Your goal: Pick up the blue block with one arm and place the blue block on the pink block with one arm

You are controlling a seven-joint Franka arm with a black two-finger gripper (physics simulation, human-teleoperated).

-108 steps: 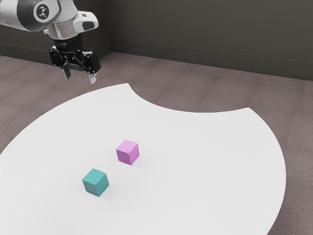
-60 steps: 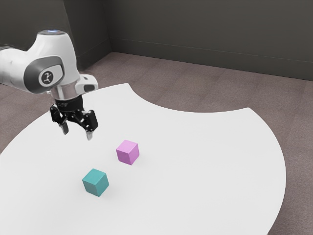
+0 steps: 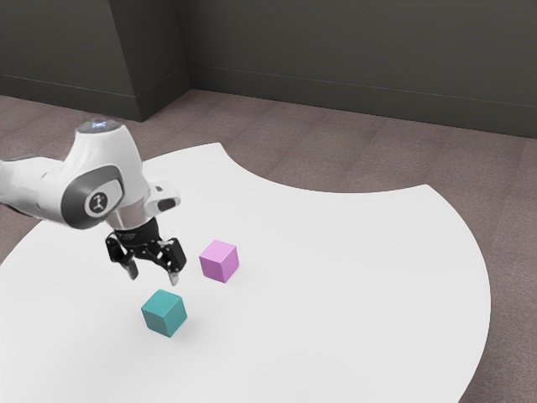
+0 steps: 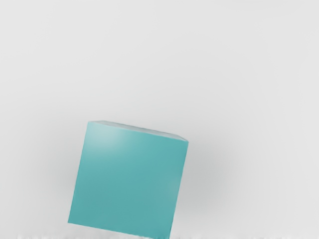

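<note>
A teal-blue block [image 3: 164, 312] rests on the round white table [image 3: 336, 277], toward its front. The pink block [image 3: 219, 259] sits a short way behind it, toward the exterior view's right. My gripper [image 3: 153, 273] hangs open just above the teal-blue block, a little behind it, with nothing between its fingers. From the hand's camera the same teal-blue block [image 4: 128, 181] lies close beneath my hand, its top face turned slightly askew.
The table has a curved notch [image 3: 277, 180] cut into its far edge. Brown floor [image 3: 352, 134] and dark walls surround it. White surface stretches wide to the exterior view's right of both blocks.
My arm has swung down from high at the back left to just above the teal-blue block. The fingers have stayed open. Neither block has moved.
</note>
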